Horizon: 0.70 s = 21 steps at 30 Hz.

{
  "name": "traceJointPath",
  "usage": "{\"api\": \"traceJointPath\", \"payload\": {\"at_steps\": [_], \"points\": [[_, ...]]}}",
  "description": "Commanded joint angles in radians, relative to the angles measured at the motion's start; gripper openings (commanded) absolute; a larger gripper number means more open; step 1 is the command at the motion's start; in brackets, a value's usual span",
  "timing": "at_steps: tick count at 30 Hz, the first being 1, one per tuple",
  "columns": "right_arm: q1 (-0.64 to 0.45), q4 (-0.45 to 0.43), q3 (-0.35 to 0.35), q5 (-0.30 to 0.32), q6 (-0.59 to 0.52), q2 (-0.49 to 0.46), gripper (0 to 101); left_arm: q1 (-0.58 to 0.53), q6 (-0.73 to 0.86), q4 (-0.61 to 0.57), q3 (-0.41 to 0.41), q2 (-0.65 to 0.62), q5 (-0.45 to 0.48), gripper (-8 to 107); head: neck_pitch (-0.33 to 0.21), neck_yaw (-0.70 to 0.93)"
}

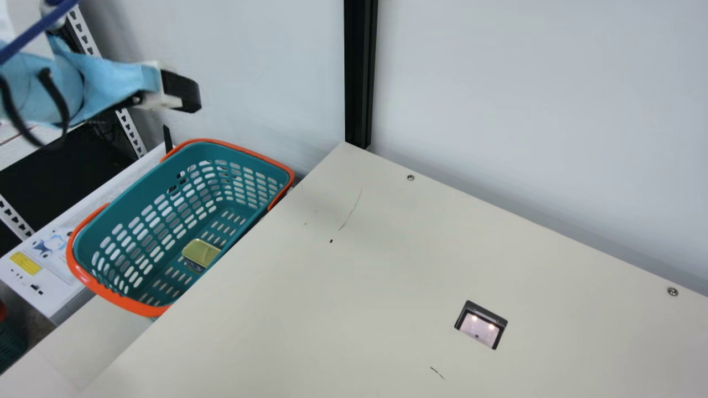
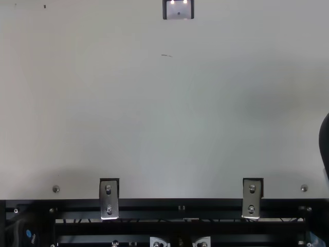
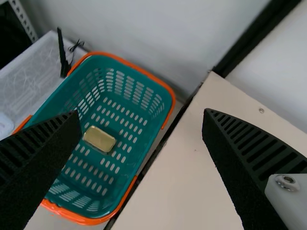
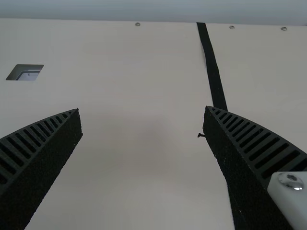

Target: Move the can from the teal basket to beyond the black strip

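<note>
While the left gripper (image 3: 140, 112) hangs spread near the teal basket (image 1: 141, 189), the gold-topped can (image 3: 99, 139) sits inside it, likely stiff, smooth and fairly light, best gripped across its narrower width; the right gripper (image 4: 143, 109) is also spread.

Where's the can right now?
In the left wrist view, the can lies inside the teal basket, on its slotted floor, beside the table edge.
</note>
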Motion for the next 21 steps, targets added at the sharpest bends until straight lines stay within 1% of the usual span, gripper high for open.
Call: {"api": "traceJointPath", "payload": {"at_steps": [1, 5, 9, 14, 21], "points": [[0.000, 0.000, 0.000, 0.000, 0.000, 0.000, 101, 0.004, -0.043, 0.017, -0.036, 0.101, 0.022, 90, -0.053, 0.024], [0.000, 0.000, 0.000, 0.000, 0.000, 0.000, 101, -0.018, -0.138, 0.055, -0.068, 0.199, 0.050, 90, -0.053, 0.024], [0.000, 0.000, 0.000, 0.000, 0.000, 0.000, 101, -0.039, -0.234, 0.086, -0.081, 0.288, 0.061, 90, -0.053, 0.024], [0.000, 0.000, 0.000, 0.000, 0.000, 0.000, 101, -0.045, -0.338, 0.107, -0.095, 0.401, 0.048, 90, -0.053, 0.024], [0.000, 0.000, 0.000, 0.000, 0.000, 0.000, 101, -0.028, -0.475, 0.127, -0.119, 0.549, 0.003, 90, -0.053, 0.024]]}}
